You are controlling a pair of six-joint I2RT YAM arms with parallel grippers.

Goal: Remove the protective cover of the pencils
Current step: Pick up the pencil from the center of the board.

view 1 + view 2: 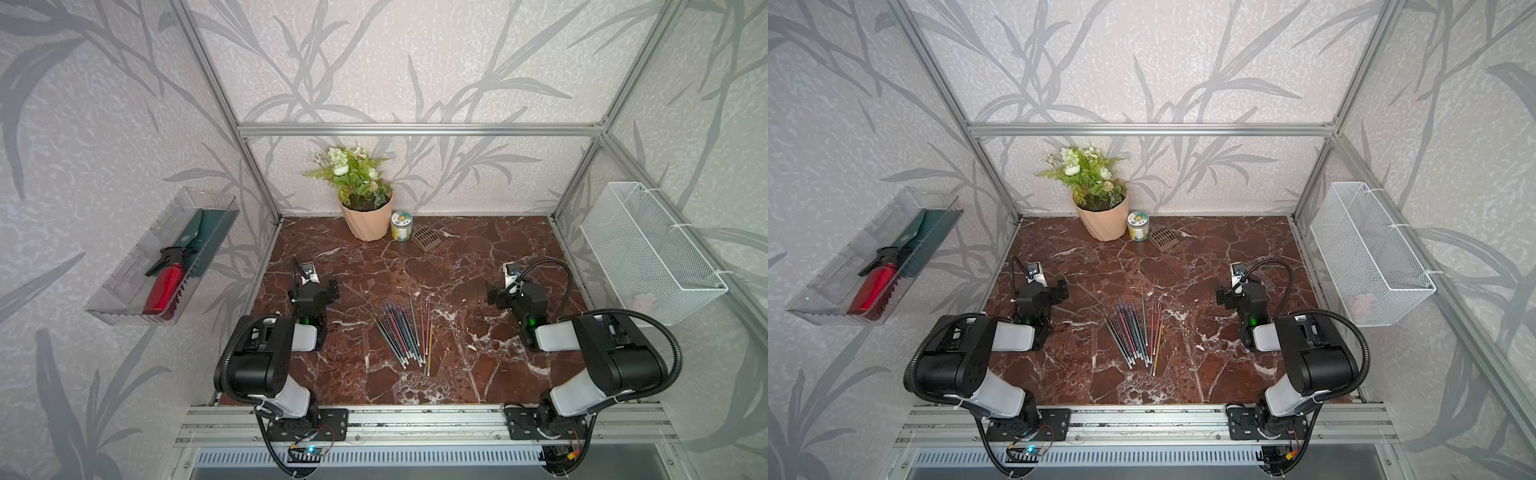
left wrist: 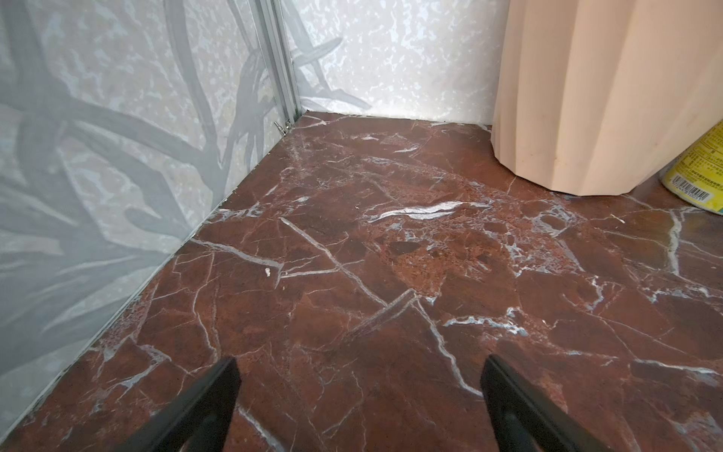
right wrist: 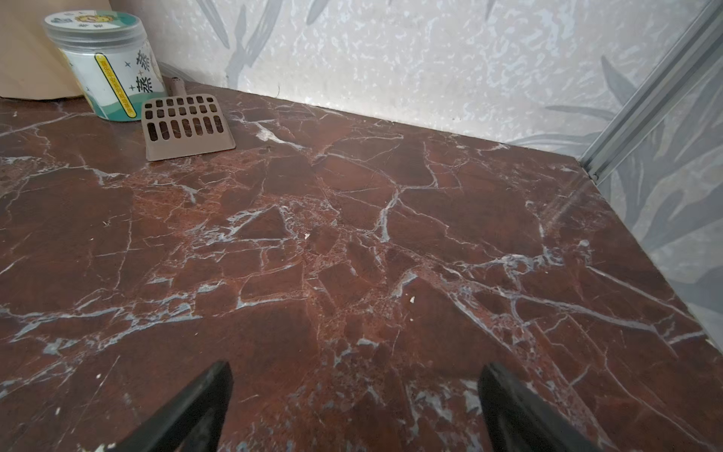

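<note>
Red-brown marble with white veins makes up the surface (image 1: 415,266), boxed in by leaf-patterned walls, with a pot (image 1: 368,220) and a jar (image 1: 401,226) against the far wall.

The pencils (image 1: 405,330) lie flat about mid-surface, between the two arms and touching neither. Their long axis runs near to far, fanned a little, with the white erasers at the near end and the tips pointing far. A blue-purple tint at those far tips looks like the covers (image 1: 390,305), apparently on; they are too small to count from up here.

The left pincer (image 1: 332,289) sits left of the far tips and the right pincer (image 1: 494,297) right of them, each well apart from the pile. Both have their jaws spread wide and hold nothing. Each wrist view shows bare marble between the fingers and the far wall ahead, with no pencil in sight, so both pincers face away from the job.

I'd judge either arm must swing inward. The left seems slightly nearer the thick bundle, the right nearer the few loose pencils on the right side.
</note>
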